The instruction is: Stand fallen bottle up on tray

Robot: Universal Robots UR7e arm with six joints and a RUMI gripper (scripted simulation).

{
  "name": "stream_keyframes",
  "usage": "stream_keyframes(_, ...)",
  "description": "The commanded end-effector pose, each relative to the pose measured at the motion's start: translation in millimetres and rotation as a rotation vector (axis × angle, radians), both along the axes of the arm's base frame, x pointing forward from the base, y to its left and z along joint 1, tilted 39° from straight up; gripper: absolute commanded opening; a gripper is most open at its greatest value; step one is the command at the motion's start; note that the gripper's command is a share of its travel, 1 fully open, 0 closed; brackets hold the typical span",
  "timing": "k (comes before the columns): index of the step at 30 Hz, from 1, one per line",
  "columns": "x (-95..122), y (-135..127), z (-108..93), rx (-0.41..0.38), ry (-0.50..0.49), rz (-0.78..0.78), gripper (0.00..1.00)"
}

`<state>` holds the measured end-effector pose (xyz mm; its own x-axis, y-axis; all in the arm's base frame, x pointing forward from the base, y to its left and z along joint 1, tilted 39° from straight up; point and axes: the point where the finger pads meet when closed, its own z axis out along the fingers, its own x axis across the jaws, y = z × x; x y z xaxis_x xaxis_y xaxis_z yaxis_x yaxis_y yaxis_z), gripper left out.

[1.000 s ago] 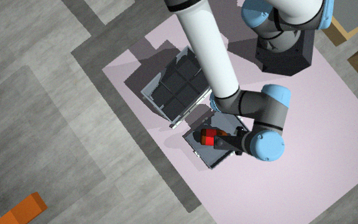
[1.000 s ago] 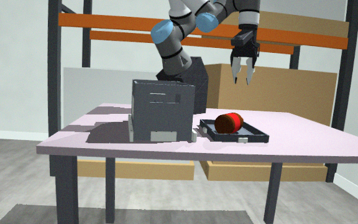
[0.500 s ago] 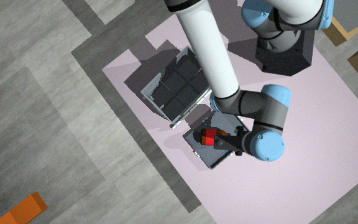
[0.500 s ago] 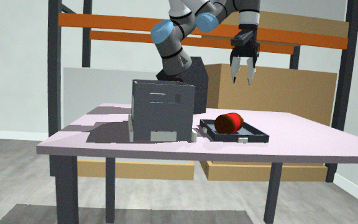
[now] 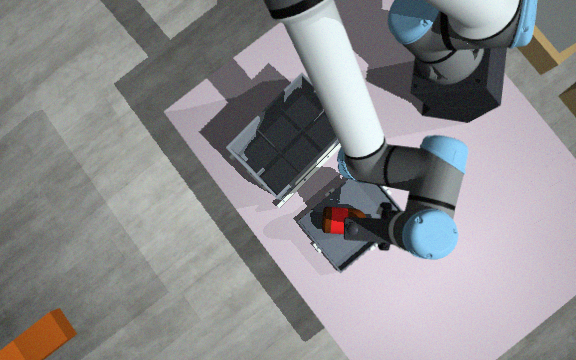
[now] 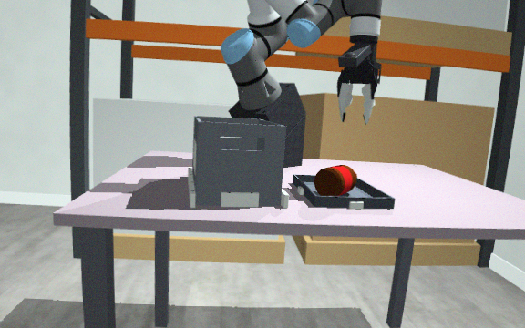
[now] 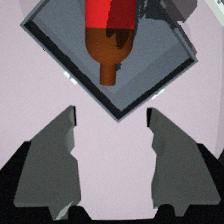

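Note:
A brown bottle with a red label [image 6: 335, 179] lies on its side on the dark tray [image 6: 344, 193], right of the crate. In the wrist view the bottle [image 7: 109, 37] points its neck toward me, inside the tray. In the top view the bottle [image 5: 338, 220] is partly hidden under the wrist. My gripper [image 6: 355, 119] hangs well above the tray, pointing down, with fingers apart and nothing between them. It also shows in the wrist view [image 7: 111, 120], just off the tray's near corner.
A dark grey crate [image 6: 239, 161] [image 5: 288, 140] with several compartments stands left of the tray on the pink table. The robot base [image 5: 455, 87] sits at the back. Cardboard boxes and an orange shelf rack stand behind the table.

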<state>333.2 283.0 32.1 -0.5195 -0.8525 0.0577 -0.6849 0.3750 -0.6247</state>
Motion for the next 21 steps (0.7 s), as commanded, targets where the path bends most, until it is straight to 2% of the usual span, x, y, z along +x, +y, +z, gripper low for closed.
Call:
stream_keyframes(1, 0, 0, 0, 0.001, -0.001, 0.0, 0.38)
stream_keyframes(12, 1, -1, -2, 0.001, 0.0, 0.0, 0.38)
stream_keyframes(21, 9, -6, -13, 0.001, 0.001, -0.001, 0.38)
